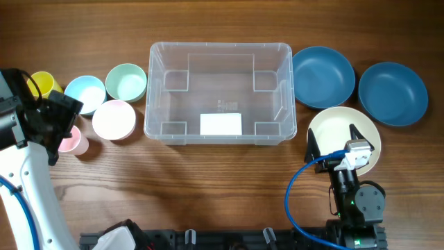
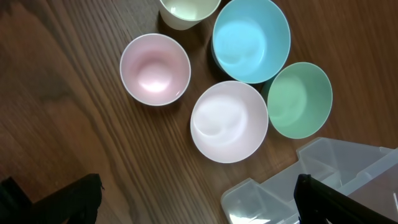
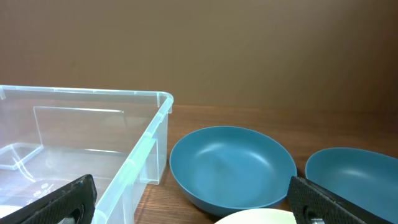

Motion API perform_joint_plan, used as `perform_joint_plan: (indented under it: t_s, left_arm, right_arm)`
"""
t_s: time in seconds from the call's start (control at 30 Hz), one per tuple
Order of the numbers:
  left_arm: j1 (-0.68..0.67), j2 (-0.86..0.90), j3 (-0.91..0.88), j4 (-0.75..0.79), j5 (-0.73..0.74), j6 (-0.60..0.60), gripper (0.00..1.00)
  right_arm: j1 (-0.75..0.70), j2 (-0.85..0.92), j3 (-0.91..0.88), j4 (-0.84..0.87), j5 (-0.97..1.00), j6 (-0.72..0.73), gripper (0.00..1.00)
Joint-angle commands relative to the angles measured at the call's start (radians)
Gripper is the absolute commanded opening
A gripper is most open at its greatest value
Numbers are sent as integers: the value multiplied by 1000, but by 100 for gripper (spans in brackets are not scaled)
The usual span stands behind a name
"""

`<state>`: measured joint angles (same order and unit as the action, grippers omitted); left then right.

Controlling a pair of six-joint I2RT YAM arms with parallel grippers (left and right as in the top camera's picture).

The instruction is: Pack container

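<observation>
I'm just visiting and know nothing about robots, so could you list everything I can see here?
container: one, clear, table centre, white label on its bottom
dark blue bowls: two, right of the container
cream bowl: one, front right
small bowls: three, light blue, green, pale pink, left of the container
cups: two, yellow and pink, far left
table: one, brown wood
left gripper: one, black, open, near the cups
right gripper: one, black, open, over the cream bowl

Robot lab bench; cabled arm [image 1: 355, 198] on wooden table [image 1: 208, 173].
</observation>
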<state>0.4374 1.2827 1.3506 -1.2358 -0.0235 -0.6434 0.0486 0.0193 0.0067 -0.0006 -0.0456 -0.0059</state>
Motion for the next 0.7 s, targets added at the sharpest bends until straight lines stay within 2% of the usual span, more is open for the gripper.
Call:
perform_joint_plan:
  t_s: [0.0,0.47,0.57,0.67]
  left_arm:
    - [5,-17,16,-4,15,-19,100]
    - [5,-17,16,-4,15,-19,100]
    - [5,-17,16,-4,15,-19,100]
    - [5,-17,16,-4,15,-19,100]
  right_arm:
    - [-5,-3,-2,3,-16,-14,100]
    - [-5,-3,-2,16,-15,-20,100]
    - [-5,-3,1,64,-16,18,100]
    - [-5,-3,56,1,26,92,100]
